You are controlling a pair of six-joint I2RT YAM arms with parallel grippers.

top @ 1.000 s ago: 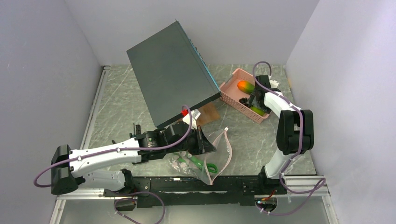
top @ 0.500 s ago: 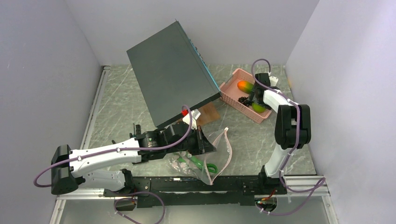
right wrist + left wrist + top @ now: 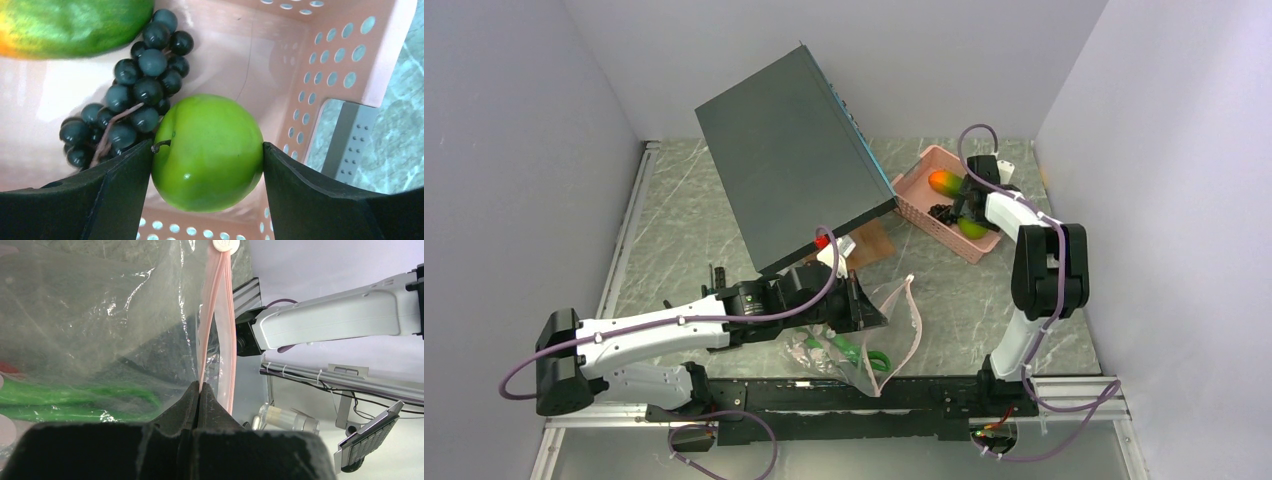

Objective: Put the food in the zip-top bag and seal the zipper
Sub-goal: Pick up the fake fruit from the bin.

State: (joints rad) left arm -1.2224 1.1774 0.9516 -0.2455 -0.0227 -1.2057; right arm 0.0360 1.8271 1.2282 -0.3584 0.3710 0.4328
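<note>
Lime-green fruit [image 3: 207,150] between grapes [image 3: 135,95] and basket wall [image 3: 330,60]

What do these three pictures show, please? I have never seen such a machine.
Two robot arms stand at a table. One picture looks down from above; the other two come from cameras on the wrists. The left gripper pinches the pink zipper of a clear bag with green pods inside. The right gripper has its fingers against both sides of a green fruit in a pink basket, beside grapes and a mango.
</note>
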